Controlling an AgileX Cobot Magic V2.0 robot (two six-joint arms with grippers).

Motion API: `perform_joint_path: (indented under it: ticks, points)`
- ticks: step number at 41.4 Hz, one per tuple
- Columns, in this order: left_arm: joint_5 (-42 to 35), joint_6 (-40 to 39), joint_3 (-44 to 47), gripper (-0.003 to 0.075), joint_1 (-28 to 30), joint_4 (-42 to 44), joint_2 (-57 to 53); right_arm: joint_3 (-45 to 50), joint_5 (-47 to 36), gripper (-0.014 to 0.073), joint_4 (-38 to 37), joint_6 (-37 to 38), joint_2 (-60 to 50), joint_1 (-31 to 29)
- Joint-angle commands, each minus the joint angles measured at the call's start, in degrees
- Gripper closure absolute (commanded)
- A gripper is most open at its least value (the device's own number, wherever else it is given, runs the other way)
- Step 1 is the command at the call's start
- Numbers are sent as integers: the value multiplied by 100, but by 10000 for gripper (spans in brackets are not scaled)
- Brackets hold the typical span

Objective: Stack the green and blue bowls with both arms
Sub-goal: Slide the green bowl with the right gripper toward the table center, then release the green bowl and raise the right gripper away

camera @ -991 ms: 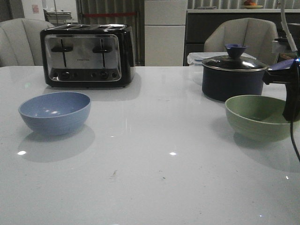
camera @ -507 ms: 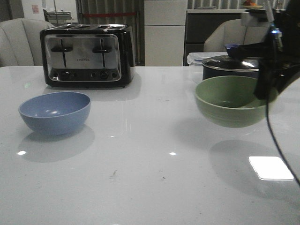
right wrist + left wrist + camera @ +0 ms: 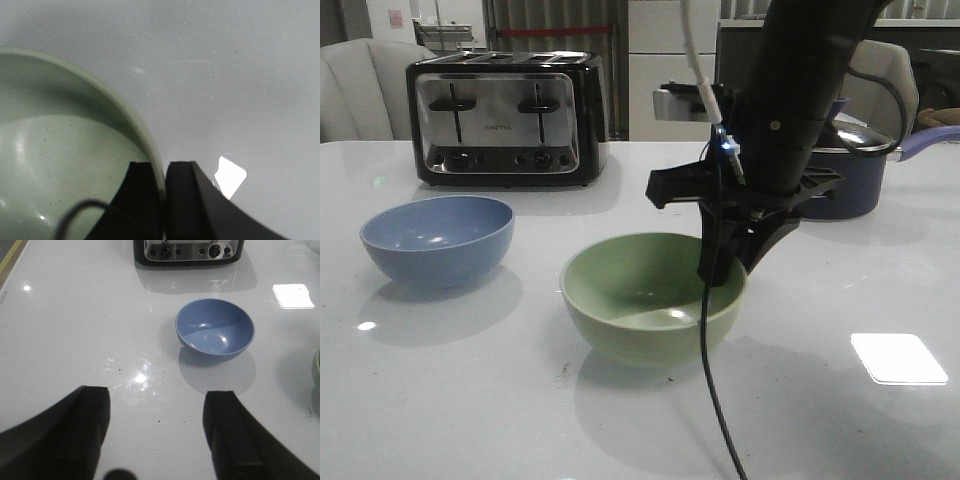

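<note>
The green bowl [image 3: 650,295] is at the table's middle, upright, low over or on the surface; I cannot tell which. My right gripper [image 3: 720,268] is shut on its right rim, one finger inside and one outside, as the right wrist view shows [image 3: 161,172] with the green bowl [image 3: 60,150]. The blue bowl [image 3: 437,240] sits on the table at the left, upright and empty. It also shows in the left wrist view [image 3: 215,330]. My left gripper [image 3: 156,425] is open and empty, above the table short of the blue bowl. It is out of the front view.
A black and chrome toaster [image 3: 505,118] stands at the back left. A dark lidded saucepan [image 3: 845,165] with a purple-blue handle stands at the back right, partly behind my right arm. Chairs stand beyond the white table [image 3: 470,400].
My right arm has carried the green bowl from the table's right side, lifted, leftward and down to the middle. The blue bowl has not moved.
</note>
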Motion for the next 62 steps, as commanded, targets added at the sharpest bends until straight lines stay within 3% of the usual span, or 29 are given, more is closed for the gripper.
perform_joint_path:
  ticks: [1, 7, 10, 22, 44, 62]
  points:
    - [-415, -44, -158, 246, -26, -44, 60, -185, -190, 435, 91, -78, -182, -4]
    - [-415, -44, -158, 246, -26, -44, 60, -185, -308, 221, 77, -78, -219, -4]
    - [-415, -44, -158, 246, -26, -44, 60, -185, -428, 173, 19, -78, -341, -4]
    - [-391, -44, -158, 246, -26, -44, 60, 139, -548, 178, -79, -574, -1684, 214]
    - [-416, -44, -158, 246, -26, -33, 60, 2747, -1013, 178, -136, -622, -5216, 365]
    - [-438, 112, -183, 246, -238, -74, 570, 3923, -1012, 178, -159, -622, -6636, 365]
